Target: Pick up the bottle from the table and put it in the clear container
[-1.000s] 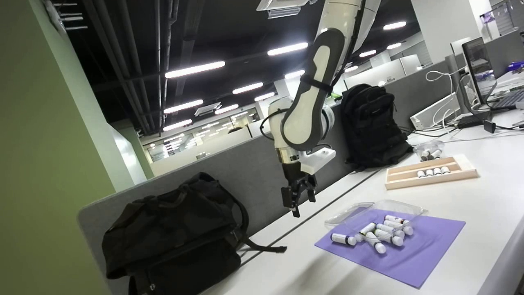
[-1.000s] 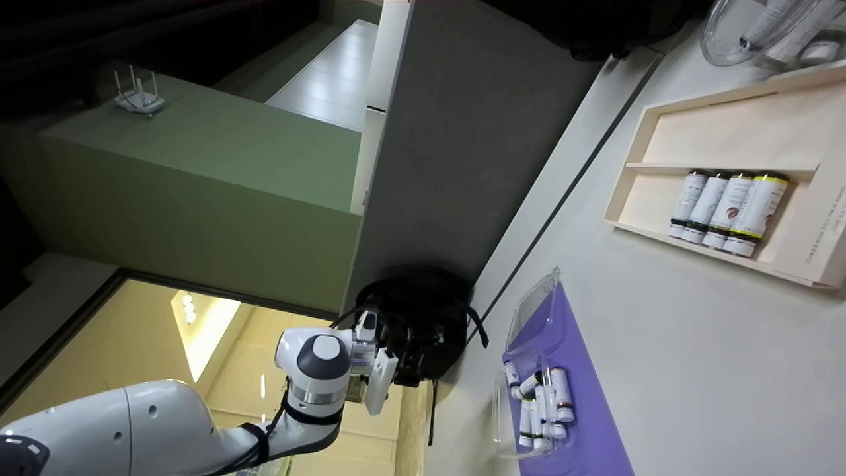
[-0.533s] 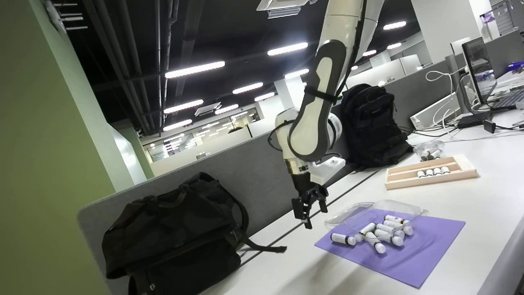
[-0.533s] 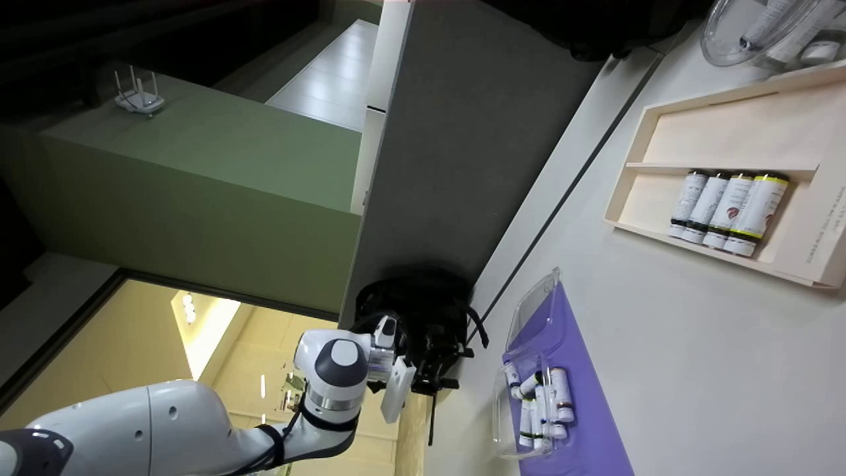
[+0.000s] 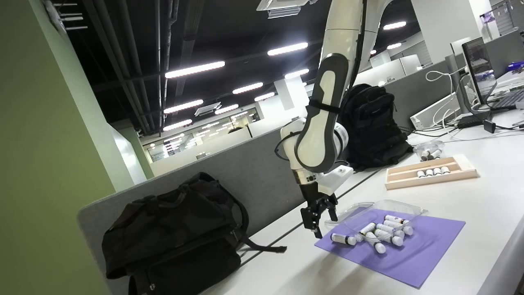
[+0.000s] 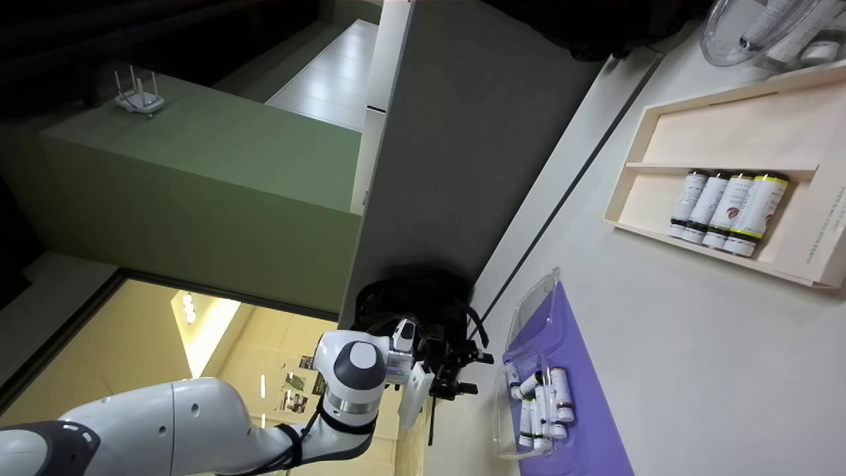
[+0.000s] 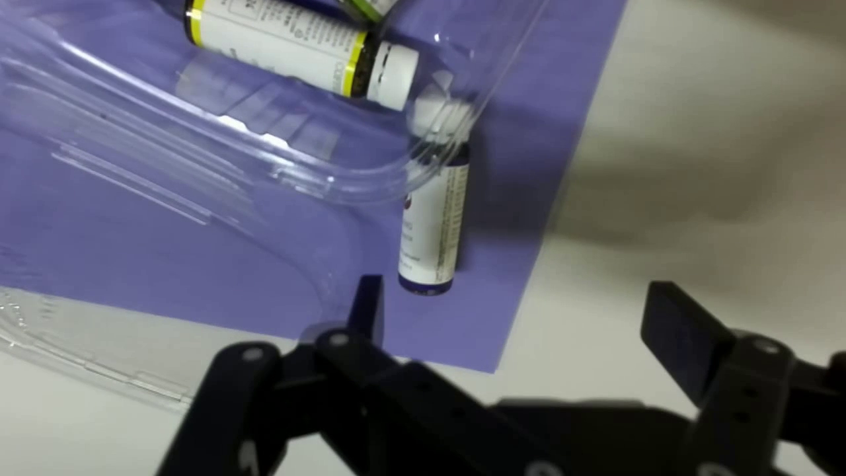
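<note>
A white-labelled bottle point(image 5: 343, 239) lies on its side on the purple sheet. In the wrist view the same bottle point(image 7: 433, 225) has its white cap seen through the corner of the clear container point(image 7: 330, 188). The clear container also shows in both exterior views point(image 5: 415, 209) point(image 6: 500, 423), with several more bottles point(image 5: 389, 235) in or beside it; the clear plastic makes it hard to tell which. My gripper point(image 5: 325, 226) is open and empty, above the table just beside the lone bottle. In the wrist view the gripper point(image 7: 515, 291) has the bottle's base ahead of its left finger.
The purple sheet point(image 5: 425, 254) lies under the container and its clear lid point(image 6: 532, 304). A wooden tray point(image 6: 727, 139) holds several bottles. Another clear tub point(image 6: 720, 39) with bottles stands beyond it. Black backpacks point(image 5: 176, 233) point(image 5: 370, 123) lean against the grey partition point(image 5: 262, 172).
My gripper has moved down and towards the purple sheet and the lone bottle, staying open. The bottles, container and tray have not moved.
</note>
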`<state>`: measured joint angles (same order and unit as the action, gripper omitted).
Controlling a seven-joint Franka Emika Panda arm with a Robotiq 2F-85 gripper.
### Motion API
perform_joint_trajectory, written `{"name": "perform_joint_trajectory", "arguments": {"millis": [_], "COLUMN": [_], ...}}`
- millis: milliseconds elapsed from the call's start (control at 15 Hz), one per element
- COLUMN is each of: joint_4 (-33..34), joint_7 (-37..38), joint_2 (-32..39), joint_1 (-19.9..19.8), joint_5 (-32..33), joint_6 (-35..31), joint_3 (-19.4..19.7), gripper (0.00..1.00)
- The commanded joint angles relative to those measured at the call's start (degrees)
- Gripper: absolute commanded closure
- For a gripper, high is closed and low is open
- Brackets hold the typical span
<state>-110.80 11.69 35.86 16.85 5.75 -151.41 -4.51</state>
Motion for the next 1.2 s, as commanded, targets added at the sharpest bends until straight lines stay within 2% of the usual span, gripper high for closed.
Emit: {"name": "perform_joint_trajectory", "arguments": {"millis": [0, 267, 600, 667, 733, 800, 1000, 1133], "joint_4": [0.1, 0.9, 0.9, 1.0, 1.0, 1.1, 1.1, 0.7], "joint_7": [-0.3, 0.3, -0.7, -0.6, -0.4, -0.2, 0.2, -0.3], "joint_2": [0.0, 2.1, 4.5, 4.7, 4.9, 5.0, 4.8, 4.0], "joint_1": [0.2, 0.3, -0.4, -0.3, -0.2, -0.2, -0.3, -0.9], "joint_5": [-0.3, -0.4, -1.0, -1.1, -1.2, -1.4, -2.3, -3.2], "joint_6": [0.1, 0.6, -2.1, -2.1, -2.1, -1.9, -1.1, -0.5], "joint_3": [0.2, 0.8, 0.4, 0.6, 0.6, 0.8, 1.0, 0.6], "gripper": [0.00, 0.00, 0.00, 0.25, 0.25, 0.31, 0.55, 0.68]}}
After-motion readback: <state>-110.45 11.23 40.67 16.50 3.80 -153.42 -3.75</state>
